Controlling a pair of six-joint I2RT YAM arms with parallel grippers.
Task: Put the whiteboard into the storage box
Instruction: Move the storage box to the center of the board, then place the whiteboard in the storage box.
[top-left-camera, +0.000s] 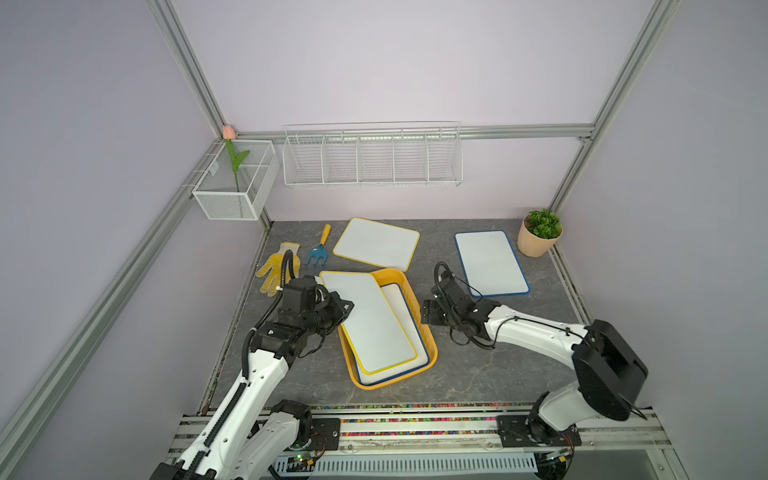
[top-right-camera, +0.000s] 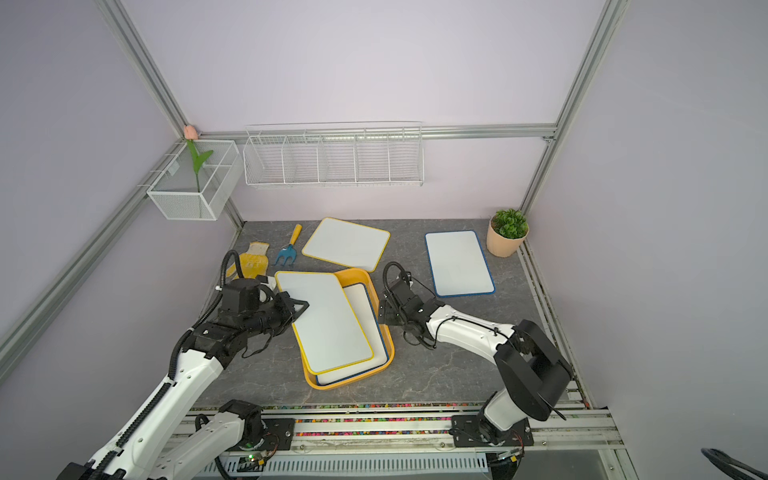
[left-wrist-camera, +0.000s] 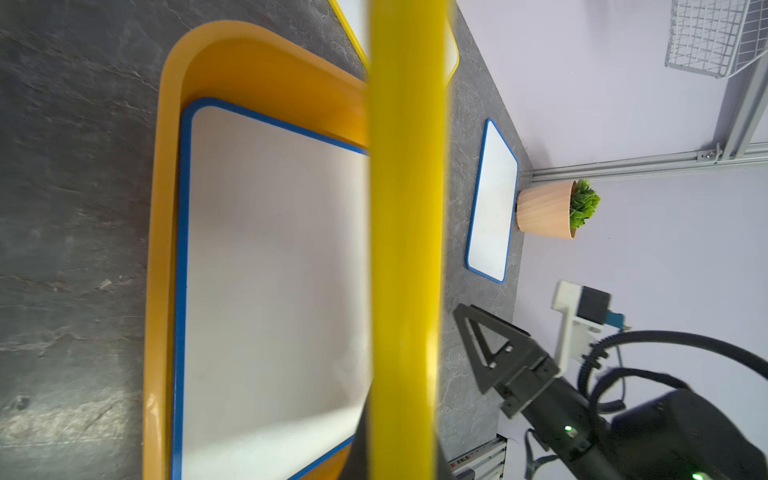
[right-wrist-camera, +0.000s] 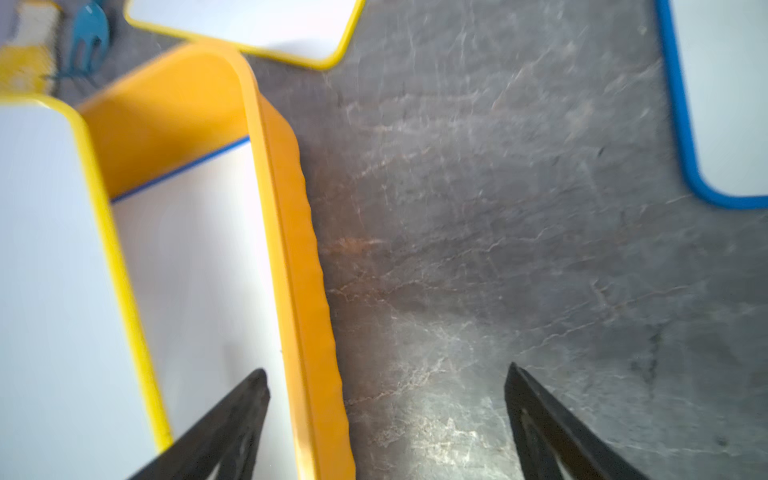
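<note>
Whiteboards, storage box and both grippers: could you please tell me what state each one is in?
storage box, on the table, one board inside.
boxed blue whiteboard, lying flat.
held yellow whiteboard, gripped by one long edge, askew over the box, not flat inside.
loose yellow whiteboard, flat on the table.
loose blue whiteboard, flat on the table.
left gripper, jaws shut on the held yellow whiteboard.
right gripper, jaws open, empty.

Blurred whiteboard hides the right side of the storage box in the left wrist view. Left of centre in both top views, a cable partly hides the glove.
</note>
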